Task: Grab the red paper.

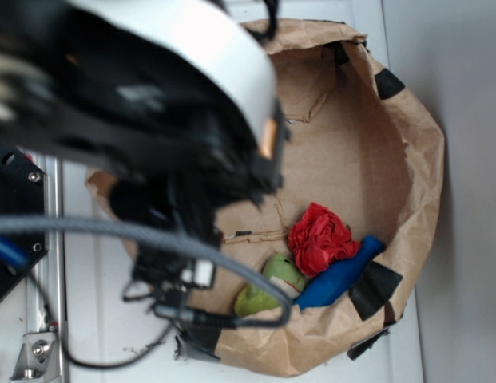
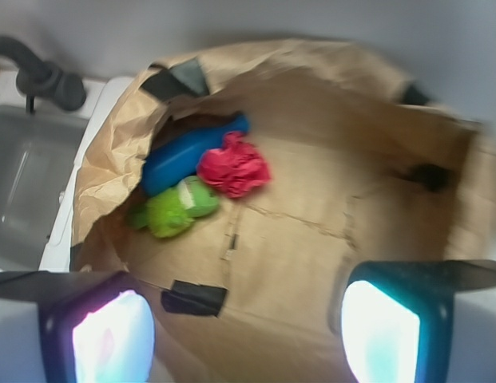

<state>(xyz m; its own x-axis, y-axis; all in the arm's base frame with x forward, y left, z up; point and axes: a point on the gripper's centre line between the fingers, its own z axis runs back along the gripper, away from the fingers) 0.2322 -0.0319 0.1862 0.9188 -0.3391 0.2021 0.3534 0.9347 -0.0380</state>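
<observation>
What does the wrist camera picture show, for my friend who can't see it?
A red paper ball lies inside a brown paper bag, touching a blue bottle and right beside a green toy. The gripper hangs open above the bag, its two fingers at the bottom corners, holding nothing. A sink is at the left.

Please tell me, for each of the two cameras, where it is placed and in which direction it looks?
Exterior: sits above the robot, looking down past its blurred black-and-white arm into the brown paper bag.
Wrist: rides on the hand, facing forward and down into the bag; two fingers frame the bottom corners.
Both share the red paper, blue bottle and green toy.
</observation>
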